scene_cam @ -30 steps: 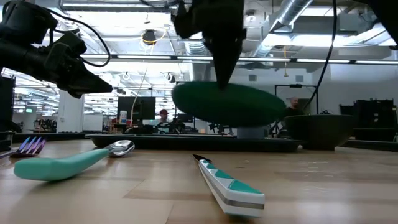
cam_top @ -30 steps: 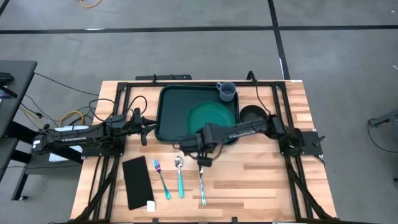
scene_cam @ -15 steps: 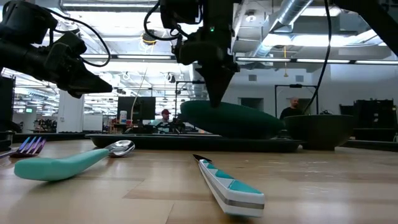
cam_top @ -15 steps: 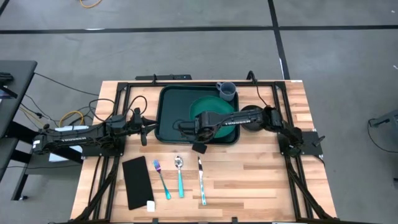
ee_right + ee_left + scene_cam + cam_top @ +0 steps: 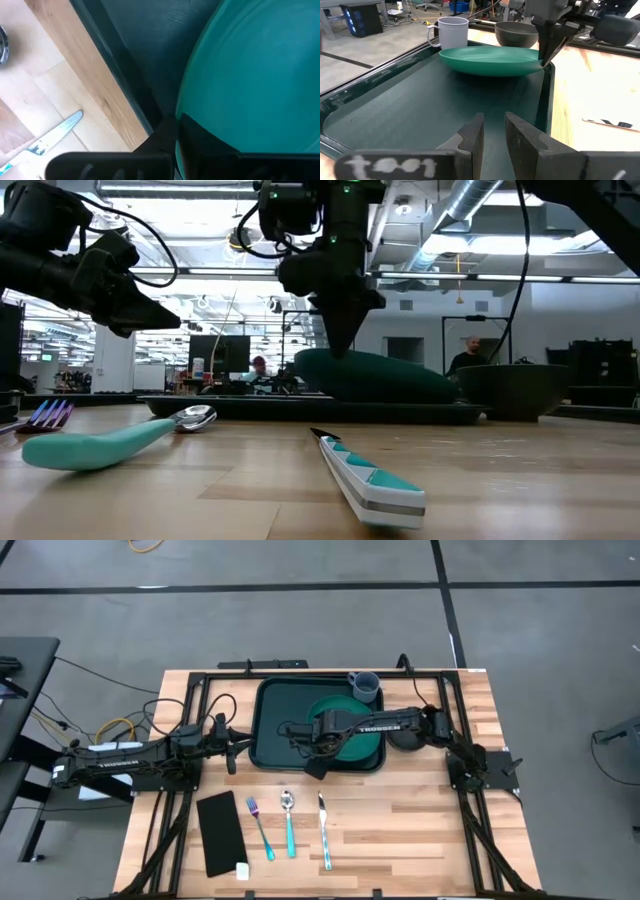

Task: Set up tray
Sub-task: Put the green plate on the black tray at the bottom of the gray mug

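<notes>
Teal, the round plastic plate (image 5: 352, 730) now sits low inside the large dark green rectangular plastic tray (image 5: 275, 730) with its raised rim; one second ago it hung tilted a little higher above the tray. The right pincer (image 5: 316, 737) has lowered it and stays clenched on the plate's near edge, jaws pinching the lip. In the low view the plate's underside appears to reach the tray floor or hang just above it; contact cannot be confirmed.

Nearer than the right pincer, on the counter, lie the white-and-teal-handled knife (image 5: 325, 832), the teal-handled spoon (image 5: 289, 825) and the blue-handled fork (image 5: 260, 827), all untouched. A flat black rectangle (image 5: 220, 832) lies beside them.

Beyond the pincer stand the grey mug (image 5: 365, 687), at the tray's far corner, and the dark bowl (image 5: 405, 727), on the counter just outside the tray.

The left pincer (image 5: 492, 137) waits at the tray's opposite short side, slightly parted, grasping nothing.

Judgement: plate placement is nearly complete; release is the outstanding step.
</notes>
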